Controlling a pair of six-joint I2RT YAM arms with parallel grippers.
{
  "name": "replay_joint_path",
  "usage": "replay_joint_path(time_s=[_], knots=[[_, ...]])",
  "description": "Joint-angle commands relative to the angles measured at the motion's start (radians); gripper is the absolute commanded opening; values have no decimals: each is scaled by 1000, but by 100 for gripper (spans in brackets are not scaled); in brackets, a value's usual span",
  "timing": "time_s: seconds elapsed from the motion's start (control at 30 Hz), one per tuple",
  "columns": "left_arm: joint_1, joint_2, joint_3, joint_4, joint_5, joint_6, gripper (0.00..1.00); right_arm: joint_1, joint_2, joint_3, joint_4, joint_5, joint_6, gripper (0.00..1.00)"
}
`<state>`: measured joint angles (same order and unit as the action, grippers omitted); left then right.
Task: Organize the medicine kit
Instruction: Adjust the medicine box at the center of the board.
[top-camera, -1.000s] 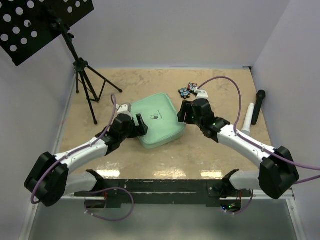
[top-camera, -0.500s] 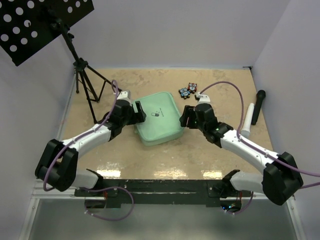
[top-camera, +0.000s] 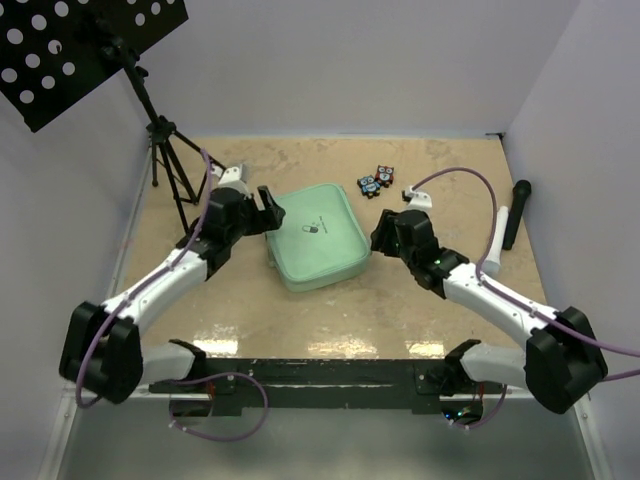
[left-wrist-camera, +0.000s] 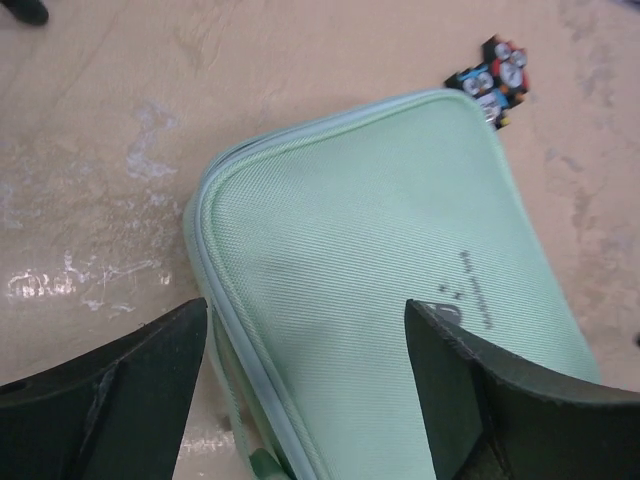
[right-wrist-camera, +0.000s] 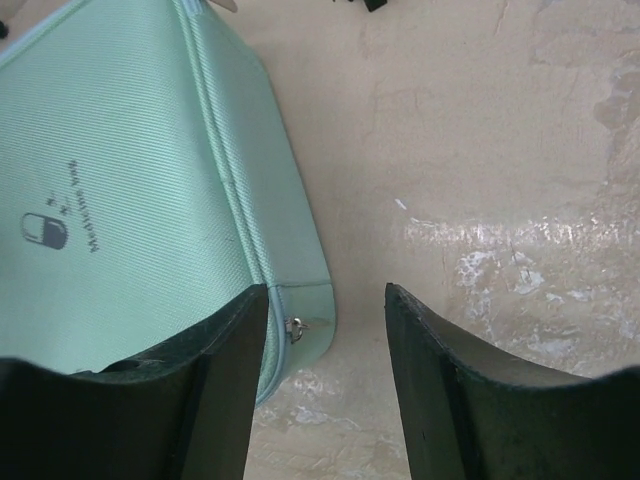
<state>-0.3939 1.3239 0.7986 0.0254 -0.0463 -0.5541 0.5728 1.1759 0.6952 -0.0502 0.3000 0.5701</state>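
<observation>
The medicine kit (top-camera: 315, 238) lies flat and zipped shut in the middle of the desk (top-camera: 330, 320), lid up, with its small pill mark facing the camera. Nothing has been taken out or put in, so I judge the task to be at its opening step: getting the case open.

That would explain where the arms are. The left tool (top-camera: 268, 205) sits at the kit's 10 o'clock corner with its jaws wide apart and holding nothing. In its wrist view the left tool (left-wrist-camera: 305, 335) has that rounded corner between its fingers, one finger over bare desk and the other above the lid. The right tool (top-camera: 380, 235) is at the kit's 3 o'clock side, moderately open and also empty. Its wrist view shows the zip pull (right-wrist-camera: 296, 326) just beside one finger, probably the thing it is after, while the left arm rises away from the case.

- One kit.
- Two arms.
- Two small bright toy owls (top-camera: 378, 181), as far as I can tell, at the kit's 1 o'clock.
- One white tube (top-camera: 497, 235) and one black stick (top-camera: 517, 212) side by side at 3 o'clock.
- One tripod stand (top-camera: 165, 160) at 10 o'clock.
</observation>
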Motion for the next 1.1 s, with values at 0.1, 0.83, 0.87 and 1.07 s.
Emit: replay_joint_path(time_s=[0.1, 0.83, 0.87, 1.07], knots=[[4, -339, -182, 24, 89, -119, 82, -8, 102, -20, 38, -5, 51, 55], [4, -145, -185, 65, 69, -87, 87, 194, 214, 44, 84, -116, 93, 54], [6, -120, -162, 59, 65, -76, 86, 194, 212, 44, 82, -110, 90, 54], [6, 29, -64, 77, 14, -41, 86, 194, 145, 21, 56, -44, 65, 54]])
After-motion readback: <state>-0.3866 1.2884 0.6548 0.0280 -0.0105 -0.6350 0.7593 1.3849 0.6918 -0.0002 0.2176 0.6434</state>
